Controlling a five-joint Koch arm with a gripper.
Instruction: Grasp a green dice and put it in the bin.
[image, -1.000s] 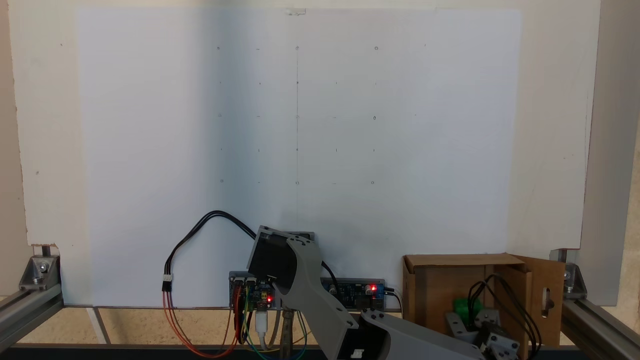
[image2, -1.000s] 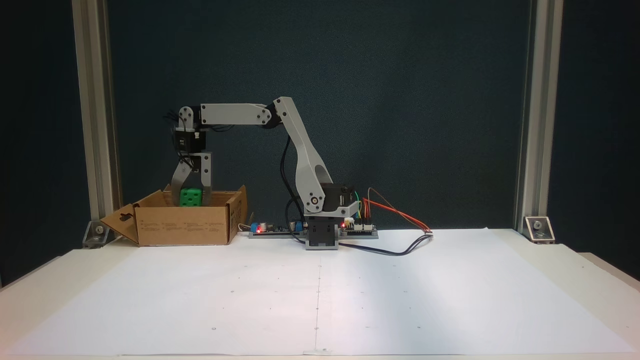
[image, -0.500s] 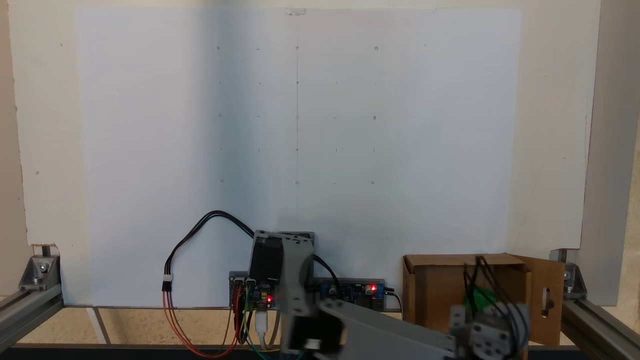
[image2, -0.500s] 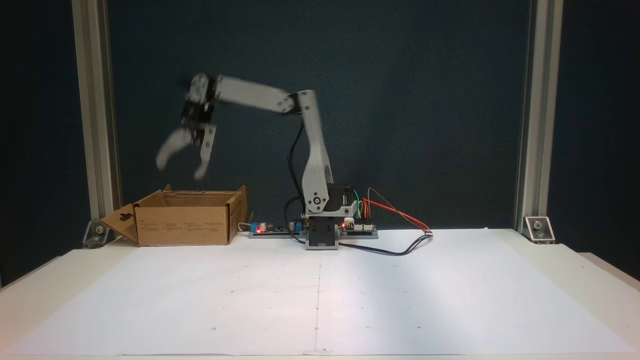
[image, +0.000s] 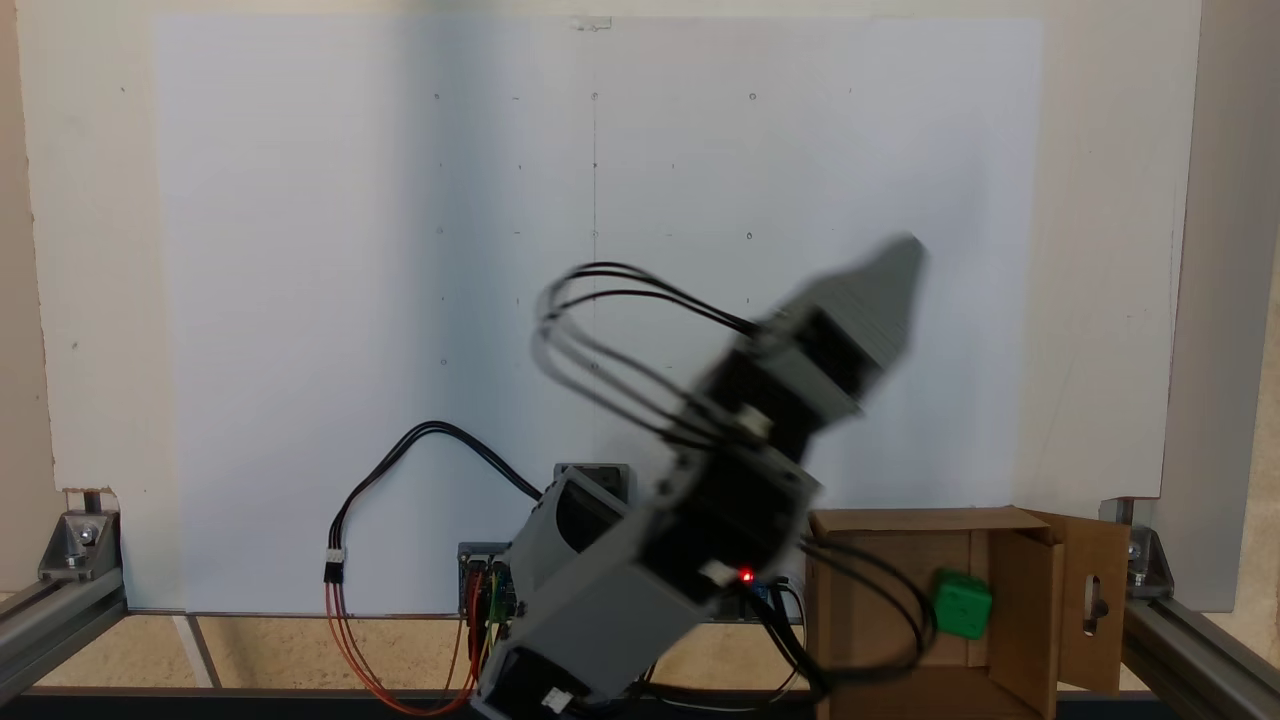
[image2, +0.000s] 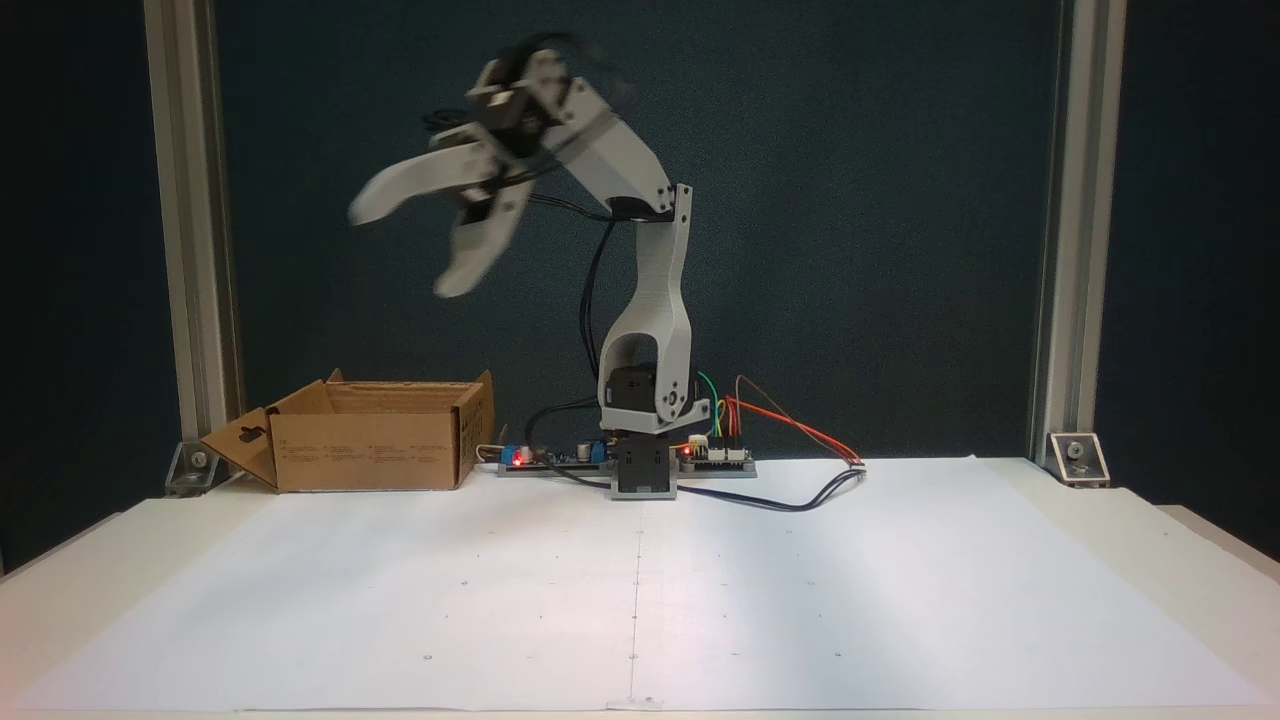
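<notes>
The green dice (image: 962, 604) lies inside the cardboard box (image: 870, 570), resting against the inner face of the right-hand wall as the view from above the table shows it, clear of the arm and with nothing gripping it. The box stands at the near right corner of that view, its top open, and one side flap (image: 1095, 600) with a slot-shaped hole swings outward to the right. In the fixed view from the front, the same box (image2: 370, 448) sits on the table (image2: 90, 590) to the left of the arm's base (image2: 643, 470), and its walls hide the dice. The gripper (image2: 400, 250) is raised high above the table, above the box in that front view and well apart from it, pointing down and to the left. Its two fingers (image2: 395, 190) are partly apart and hold nothing; both are blurred. In the view from above, the arm (image: 640, 590) is a blurred grey shape slanting from the base up toward the right, with a loop of black cable (image: 600, 320) arching off it over the white paper sheet (image: 300, 300). A small circuit board (image2: 715, 457) with a red light sits just beside the base, with coloured wires (image2: 790, 420) running off it.
</notes>
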